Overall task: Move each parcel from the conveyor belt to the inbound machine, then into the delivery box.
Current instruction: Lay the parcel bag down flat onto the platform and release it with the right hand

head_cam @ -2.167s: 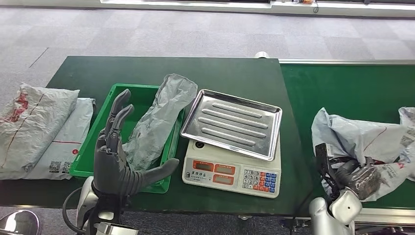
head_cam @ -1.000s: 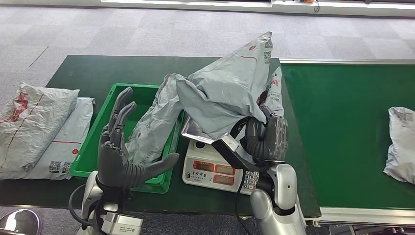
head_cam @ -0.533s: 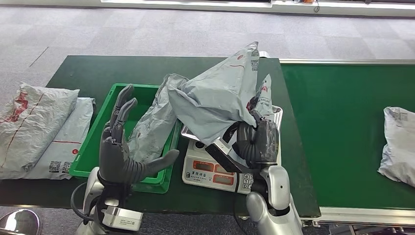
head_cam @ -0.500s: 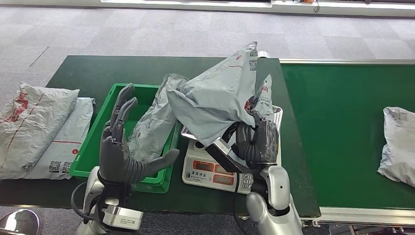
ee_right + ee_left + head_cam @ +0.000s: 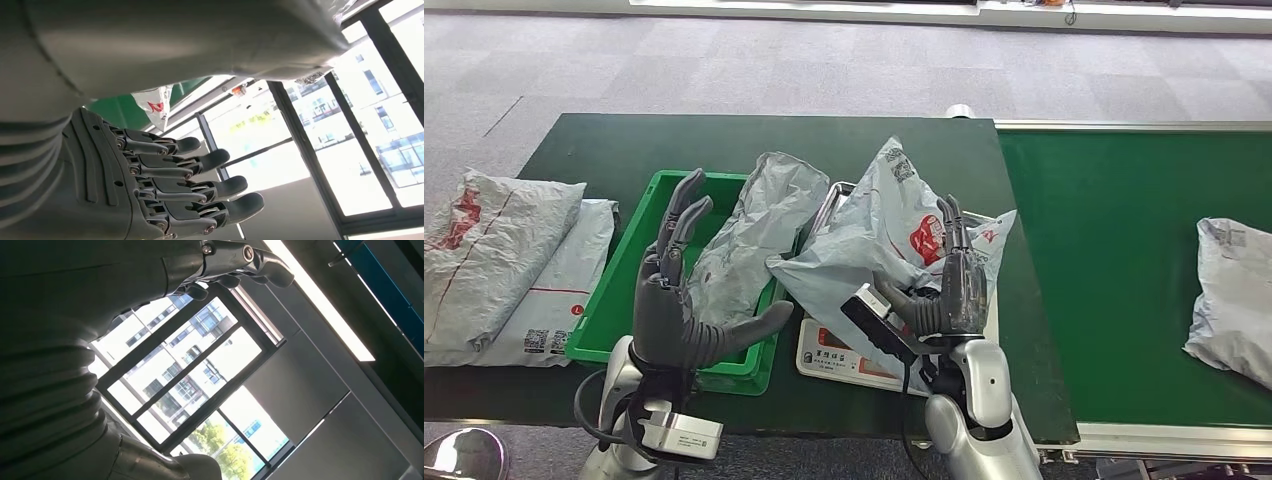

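A grey parcel (image 5: 879, 245) with a red logo lies spread over the steel tray of the weighing scale (image 5: 829, 357), hiding most of it. My right hand (image 5: 952, 287) stands at the parcel's near right side, fingers straight and pointing up, touching the bag but not gripping it. In the right wrist view the same fingers (image 5: 200, 180) are stretched out below the hand's own grey thumb (image 5: 175, 40). My left hand (image 5: 676, 300) is raised with fingers spread over the near edge of the green delivery box (image 5: 614, 285). Another grey parcel (image 5: 744, 240) lies in that box.
A further grey parcel (image 5: 1232, 295) lies on the green conveyor belt (image 5: 1114, 250) at the right. Two grey parcels (image 5: 494, 255) rest on the dark table (image 5: 624, 145) left of the box. Grey floor lies beyond the table.
My right hand has lowered the lifted parcel onto the scale tray and its fingers have straightened off it. The parcel on the belt has drifted slightly left. My left hand has barely moved.
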`<act>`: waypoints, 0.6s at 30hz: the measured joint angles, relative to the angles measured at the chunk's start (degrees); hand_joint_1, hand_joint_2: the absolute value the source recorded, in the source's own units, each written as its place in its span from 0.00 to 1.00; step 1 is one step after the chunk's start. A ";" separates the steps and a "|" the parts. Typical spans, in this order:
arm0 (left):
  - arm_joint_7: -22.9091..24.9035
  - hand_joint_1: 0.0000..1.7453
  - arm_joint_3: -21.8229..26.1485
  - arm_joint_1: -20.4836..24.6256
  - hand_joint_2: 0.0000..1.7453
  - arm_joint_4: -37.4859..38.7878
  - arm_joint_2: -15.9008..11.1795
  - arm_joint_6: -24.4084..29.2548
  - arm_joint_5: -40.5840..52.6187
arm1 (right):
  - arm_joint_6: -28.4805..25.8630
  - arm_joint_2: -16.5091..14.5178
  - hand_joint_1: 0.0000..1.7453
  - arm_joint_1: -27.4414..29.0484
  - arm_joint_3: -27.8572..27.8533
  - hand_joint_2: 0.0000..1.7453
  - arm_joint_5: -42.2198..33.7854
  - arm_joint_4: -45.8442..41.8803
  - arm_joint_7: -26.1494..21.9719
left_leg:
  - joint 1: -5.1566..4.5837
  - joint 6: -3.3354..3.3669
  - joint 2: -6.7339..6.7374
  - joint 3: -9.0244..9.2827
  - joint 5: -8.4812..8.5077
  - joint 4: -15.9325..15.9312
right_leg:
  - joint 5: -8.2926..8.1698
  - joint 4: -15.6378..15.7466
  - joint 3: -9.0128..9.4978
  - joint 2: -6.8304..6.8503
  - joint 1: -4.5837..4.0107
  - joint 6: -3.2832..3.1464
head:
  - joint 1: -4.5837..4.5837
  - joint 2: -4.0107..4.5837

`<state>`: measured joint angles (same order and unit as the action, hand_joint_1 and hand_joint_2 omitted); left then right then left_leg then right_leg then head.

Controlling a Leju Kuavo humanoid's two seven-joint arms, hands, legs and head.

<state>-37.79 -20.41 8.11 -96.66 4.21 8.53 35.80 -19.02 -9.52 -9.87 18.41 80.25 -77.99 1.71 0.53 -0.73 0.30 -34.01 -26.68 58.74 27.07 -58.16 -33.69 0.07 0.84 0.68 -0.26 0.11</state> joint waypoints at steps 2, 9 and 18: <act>0.01 0.00 0.00 0.00 1.00 0.02 -0.08 0.13 0.00 | -0.04 0.09 0.00 -0.14 0.07 0.00 0.24 0.31 0.44 | 0.00 0.00 0.00 0.00 0.00 0.00 | 0.00 0.00 0.00 0.00 0.00 0.00 | 0.00 0.00; 0.64 0.00 0.00 -0.04 1.00 0.49 -0.31 1.41 0.82 | -0.44 0.77 0.00 -0.44 0.05 0.00 1.01 1.26 2.37 | 0.00 0.00 0.00 0.00 0.00 0.00 | 0.00 0.00 0.00 0.00 0.01 0.00 | 0.00 0.00; 3.80 0.00 -0.01 -0.12 1.00 1.65 -0.69 5.77 6.68 | -20.52 1.21 0.00 2.22 -2.01 1.00 -0.29 -7.06 -7.46 | -0.01 -0.03 0.03 0.01 -0.05 0.03 | 0.00 0.00 -0.07 -0.05 0.02 0.00 | 0.00 0.00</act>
<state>-33.99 -20.42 7.99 -95.01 3.52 14.30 42.49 -39.54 -8.31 -7.66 16.40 79.96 -85.05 -5.76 0.51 -0.76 0.33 -34.01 -26.73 58.77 27.07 -58.16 -33.76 0.02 0.87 0.68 -0.26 0.11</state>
